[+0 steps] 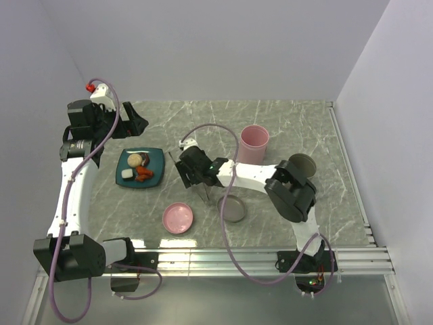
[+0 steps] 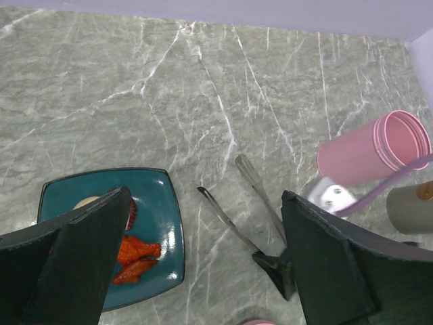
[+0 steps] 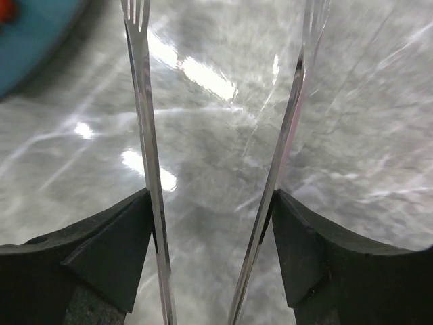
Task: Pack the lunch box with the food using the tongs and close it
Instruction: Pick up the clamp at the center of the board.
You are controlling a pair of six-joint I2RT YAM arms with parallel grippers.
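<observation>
The silver tongs [image 3: 145, 135] lie on the marble with both slim arms running between my right gripper's [image 3: 211, 223] fingers [image 3: 115, 250]. Each finger presses against an arm's outer side. From above, that gripper [image 1: 189, 175] sits over the tongs [image 1: 203, 196] just right of the teal plate [image 1: 157, 157]. The plate holds the food: a white cube [image 1: 127, 175], a beige round piece [image 1: 134, 160], a dark piece [image 1: 144, 162] and red-orange bits [image 1: 144, 175]. The pink lunch box [image 1: 254, 143] stands behind. My left gripper [image 2: 206, 194] hangs open high behind the plate, empty, with the tongs [image 2: 223, 220] below.
A pink round lid [image 1: 178, 218] lies near the front edge, and a grey round dish [image 1: 233, 208] sits beside it. Another grey round piece [image 1: 302, 164] rests behind the right arm's elbow. White walls close the table at the back and on both sides.
</observation>
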